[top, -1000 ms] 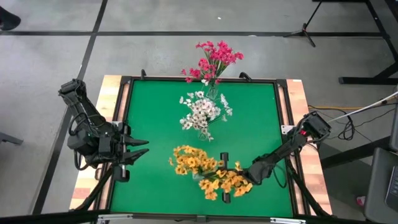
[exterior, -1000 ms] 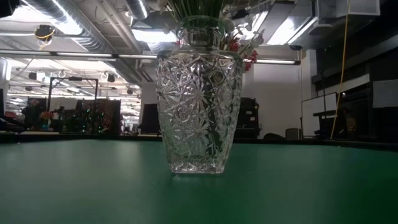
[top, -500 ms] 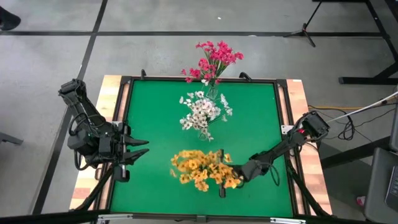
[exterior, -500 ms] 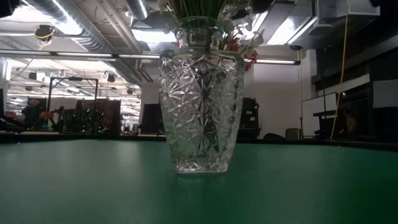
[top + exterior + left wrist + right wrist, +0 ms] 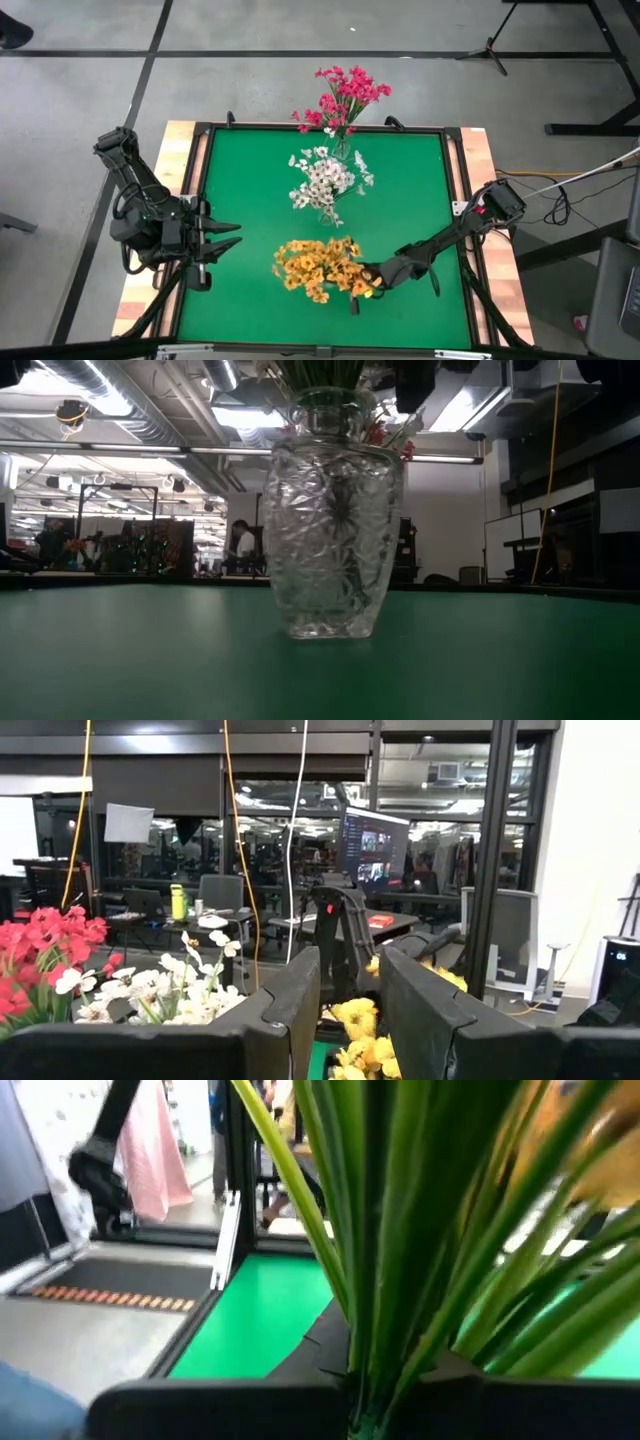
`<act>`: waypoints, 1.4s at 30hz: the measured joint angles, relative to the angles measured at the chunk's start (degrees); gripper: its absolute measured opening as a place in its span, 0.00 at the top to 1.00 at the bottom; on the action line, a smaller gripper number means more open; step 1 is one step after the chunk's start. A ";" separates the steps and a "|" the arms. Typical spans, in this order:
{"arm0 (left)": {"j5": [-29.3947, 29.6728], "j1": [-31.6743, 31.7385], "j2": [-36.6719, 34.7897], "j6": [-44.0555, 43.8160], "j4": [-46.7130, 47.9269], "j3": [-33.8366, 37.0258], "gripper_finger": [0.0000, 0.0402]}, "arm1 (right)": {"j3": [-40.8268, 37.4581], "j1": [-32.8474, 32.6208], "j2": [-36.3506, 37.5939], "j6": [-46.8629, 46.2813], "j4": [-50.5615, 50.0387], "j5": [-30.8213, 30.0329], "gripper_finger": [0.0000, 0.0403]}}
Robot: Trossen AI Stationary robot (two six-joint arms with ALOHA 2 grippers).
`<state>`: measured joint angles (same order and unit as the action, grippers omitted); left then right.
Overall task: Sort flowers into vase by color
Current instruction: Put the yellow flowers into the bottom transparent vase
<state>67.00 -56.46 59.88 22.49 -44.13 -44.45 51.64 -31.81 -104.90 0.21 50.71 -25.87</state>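
while our right gripper (image 5: 368,281) clamps green stems (image 5: 400,1260) at the yellow flowers (image 5: 315,265), lower centre, we judge the yellow sort nearly done; next, release. left gripper (image 5: 228,236) waits apart.

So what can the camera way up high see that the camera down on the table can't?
Only the high view shows both arms: the left hand waiting at the table's left edge, the right hand down among the yellow flowers, plus the white flowers and the pink flowers lined up behind. Only the low view shows the patterned glass vase up close, with the room behind it. Both show the green table.
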 joint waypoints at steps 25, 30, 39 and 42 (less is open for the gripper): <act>0.04 2.57 0.00 -0.04 1.09 0.00 0.74 | 0.00 -0.02 0.00 -4.04 -7.09 1.37 0.89; 0.04 2.57 0.00 -0.04 1.08 0.00 0.74 | 0.05 -0.04 0.00 -5.31 -7.24 1.51 0.77; 0.04 2.55 0.00 -0.04 1.07 0.00 0.74 | 2.38 -0.09 0.25 -6.89 -11.45 1.44 0.54; 0.05 2.55 0.00 -0.04 1.07 0.00 0.74 | 3.38 -0.09 0.58 -8.59 -15.09 1.33 0.51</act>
<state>67.05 -53.91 59.88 22.46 -43.06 -44.45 55.01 -31.90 -104.32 -8.38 35.61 -24.54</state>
